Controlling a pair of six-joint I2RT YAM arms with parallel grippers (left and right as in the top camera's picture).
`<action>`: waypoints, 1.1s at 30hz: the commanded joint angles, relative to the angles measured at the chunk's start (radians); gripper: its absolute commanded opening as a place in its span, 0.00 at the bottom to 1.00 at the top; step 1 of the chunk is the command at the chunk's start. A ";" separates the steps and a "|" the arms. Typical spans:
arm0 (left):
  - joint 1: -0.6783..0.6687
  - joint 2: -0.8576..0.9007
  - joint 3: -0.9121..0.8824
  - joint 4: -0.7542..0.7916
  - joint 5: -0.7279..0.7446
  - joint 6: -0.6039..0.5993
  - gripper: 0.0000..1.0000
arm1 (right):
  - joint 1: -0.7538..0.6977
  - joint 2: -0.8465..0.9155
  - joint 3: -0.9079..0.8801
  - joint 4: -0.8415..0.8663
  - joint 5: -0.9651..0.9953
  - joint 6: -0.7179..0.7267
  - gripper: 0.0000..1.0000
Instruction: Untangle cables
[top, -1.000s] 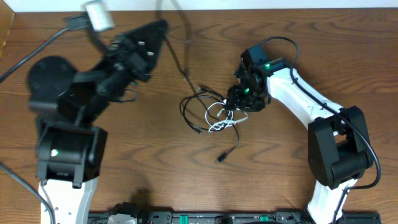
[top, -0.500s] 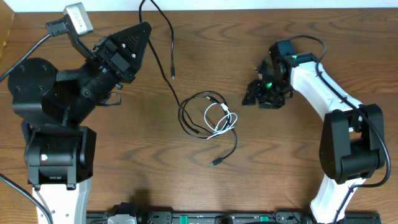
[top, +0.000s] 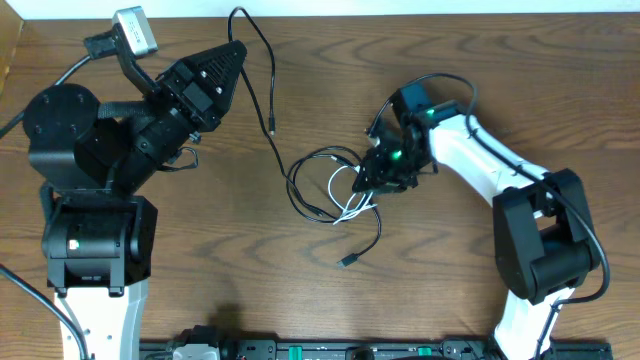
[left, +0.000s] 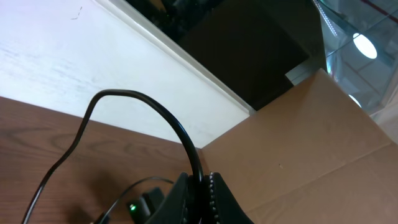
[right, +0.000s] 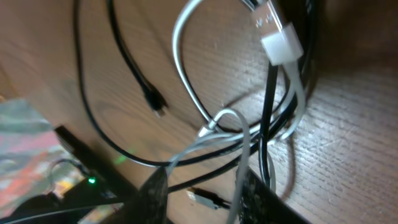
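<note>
Arms: two. My left arm (top: 95, 150) stands at the left of the worktop (top: 220, 280), my right arm (top: 500, 180) at the right.
Cables: at least three, two black cables (left: 127, 94) and one white cable (right: 176, 53).
Tangle: one cluster of loops near the middle of the worktop, with white loops lying inside and across the black ones.
Black cables, run: from my left fingers (left: 205, 190) one part arches up and over to a hanging loose plug, and the other slants across the wood into the tangle. A further strand leaves the tangle toward the near edge and ends in a USB-type plug (top: 347, 262).
Black cables, loose ends: I cannot count them surely where the strands overlap.
White cable, end: one white block-shaped connector (right: 278, 45), close in the right wrist view and lying over a black strand.
Grip, left: my left fingers are pressed fully together at the far left of the worktop, with a black cable pinched in the seam between them.
Grip, right: my right fingers (top: 370, 182) are down at the right edge of the tangle, part-way apart, with bare wood showing in the gap. A strand of the white cable runs through that gap against one finger. I cannot tell whether it is pinched.
Cardboard box (left: 311, 143): one, beside the worktop in the left wrist view.
</note>
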 joint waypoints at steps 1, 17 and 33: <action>0.005 -0.001 0.025 0.003 0.023 -0.009 0.07 | 0.026 0.000 -0.017 0.001 0.102 0.058 0.15; 0.027 -0.002 0.025 -0.015 0.024 -0.009 0.07 | -0.211 -0.344 0.142 -0.153 0.066 -0.026 0.01; 0.173 -0.002 0.025 -0.167 -0.023 0.129 0.08 | -0.713 -0.748 0.192 -0.288 0.303 -0.002 0.01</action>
